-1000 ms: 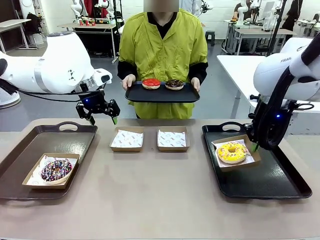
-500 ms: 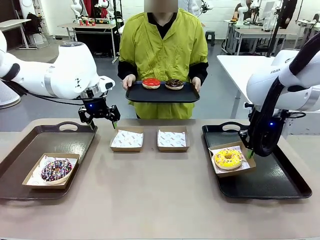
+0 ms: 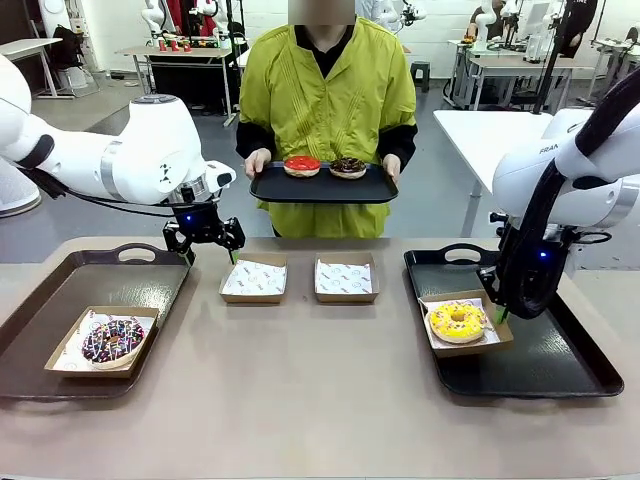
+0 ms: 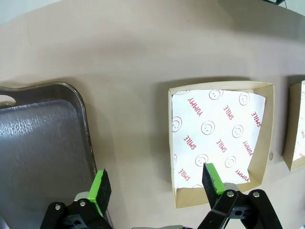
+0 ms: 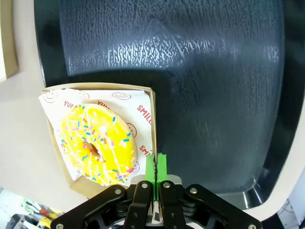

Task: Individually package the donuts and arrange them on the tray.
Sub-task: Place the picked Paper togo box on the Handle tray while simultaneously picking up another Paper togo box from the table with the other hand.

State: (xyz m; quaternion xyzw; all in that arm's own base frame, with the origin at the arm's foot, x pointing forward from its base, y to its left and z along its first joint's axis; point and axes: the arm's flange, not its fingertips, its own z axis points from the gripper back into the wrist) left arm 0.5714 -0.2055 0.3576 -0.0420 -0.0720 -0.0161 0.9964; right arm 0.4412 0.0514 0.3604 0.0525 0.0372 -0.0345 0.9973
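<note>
The yellow sprinkled donut [image 3: 458,322] lies in a paper-lined cardboard box [image 5: 143,98] at the left end of the right black tray [image 3: 560,365]. My right gripper [image 3: 500,314] is shut on that box's side wall, its green pads [image 5: 150,167] pinched together on the rim. The purple sprinkled donut [image 3: 112,340] sits boxed on the left tray [image 3: 60,285]. My left gripper [image 3: 210,254] hangs open between that tray and an empty lined box [image 4: 219,143]. A person holds a small black tray [image 3: 322,190] carrying the red donut [image 3: 302,165] and the chocolate donut [image 3: 348,166].
A second empty lined box [image 3: 346,279] stands beside the first at the table's far middle. The left tray's handle end [image 4: 43,143] lies just left of my open fingers. Bare tabletop fills the near half between the two trays.
My right gripper has drawn the boxed yellow donut slightly left and lower on the right tray. My left gripper has moved down towards the left empty box.
</note>
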